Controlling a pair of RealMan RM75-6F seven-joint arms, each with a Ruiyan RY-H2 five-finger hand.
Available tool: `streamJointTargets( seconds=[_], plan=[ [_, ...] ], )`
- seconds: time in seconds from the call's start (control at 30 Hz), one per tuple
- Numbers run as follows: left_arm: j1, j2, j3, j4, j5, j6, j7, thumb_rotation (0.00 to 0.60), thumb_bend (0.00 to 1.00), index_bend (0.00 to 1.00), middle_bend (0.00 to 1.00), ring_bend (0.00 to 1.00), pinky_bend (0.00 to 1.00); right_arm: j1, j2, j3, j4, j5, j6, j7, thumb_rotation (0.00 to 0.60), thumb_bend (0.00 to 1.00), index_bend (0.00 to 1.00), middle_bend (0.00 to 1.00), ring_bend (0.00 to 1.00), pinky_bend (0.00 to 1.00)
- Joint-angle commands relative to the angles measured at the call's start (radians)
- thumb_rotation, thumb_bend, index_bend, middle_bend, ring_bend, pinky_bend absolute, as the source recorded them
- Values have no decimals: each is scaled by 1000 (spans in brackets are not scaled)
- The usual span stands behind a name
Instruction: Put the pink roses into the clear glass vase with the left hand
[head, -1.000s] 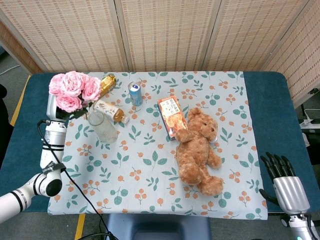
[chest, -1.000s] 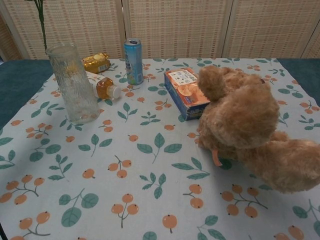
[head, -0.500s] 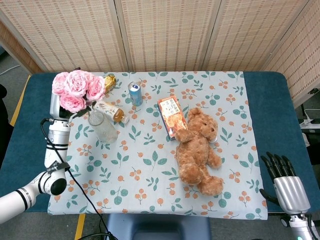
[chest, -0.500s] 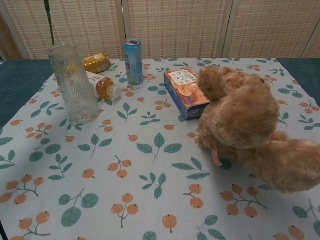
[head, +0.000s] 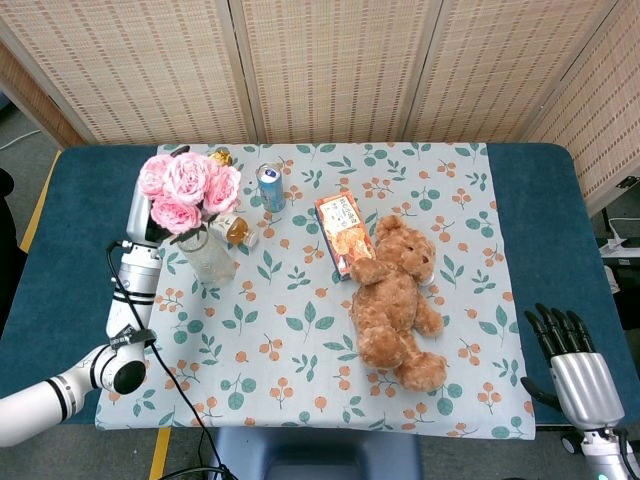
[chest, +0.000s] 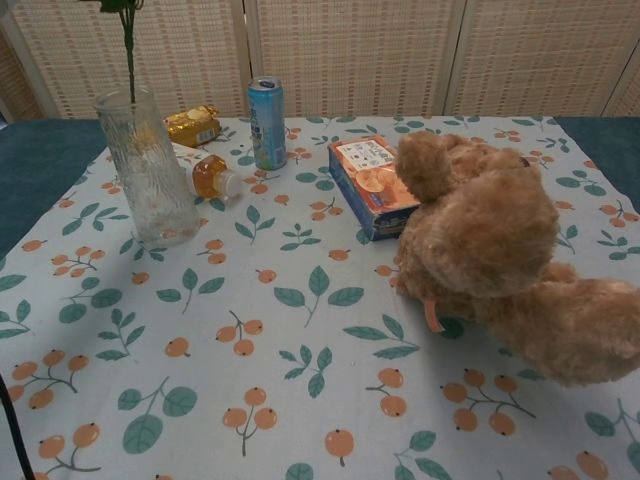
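Left hand (head: 143, 228) is gripping pink roses (head: 188, 188), stem hanging vertical w/ tip at vase (chest: 150, 170) mouth, 12 o'clock above it; right hand (head: 572, 360) idling, unclenched.

Even, bright light is falling from overhead, casting only soft, short shadows. The ribbed clear glass vase (chest: 148, 165) is catching faint glints. Both views are staying sharp throughout.

pink roses (head: 189, 188) | moved right | now above clear glass vase (chest: 150, 168)
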Motion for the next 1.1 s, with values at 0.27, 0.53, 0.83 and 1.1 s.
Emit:
streamJointTargets(
  seconds=[0.27,0.53,0.83,1.1],
  plan=[
    [70,2,143,58,75,-14,35,600,428,58,212,59,24,-5,2,-7,-1,-19,14,8,600,90,0,0,0,0],
    [140,68,241,43,84,-77,50,600,405,0,0,0,0,-7,7,-12,-3,-32,20,19,600,92,0,0,0,0],
    [222,160,323,42,119,-52,191,600,385,0,0,0,0,-8,13,-17,-8,-40,22,24,600,93,0,0,0,0],
    [401,236,472,67,136,87,575,600,375,0,0,0,0,-9,11,-18,-10,-42,19,12,600,92,0,0,0,0]
  ],
)
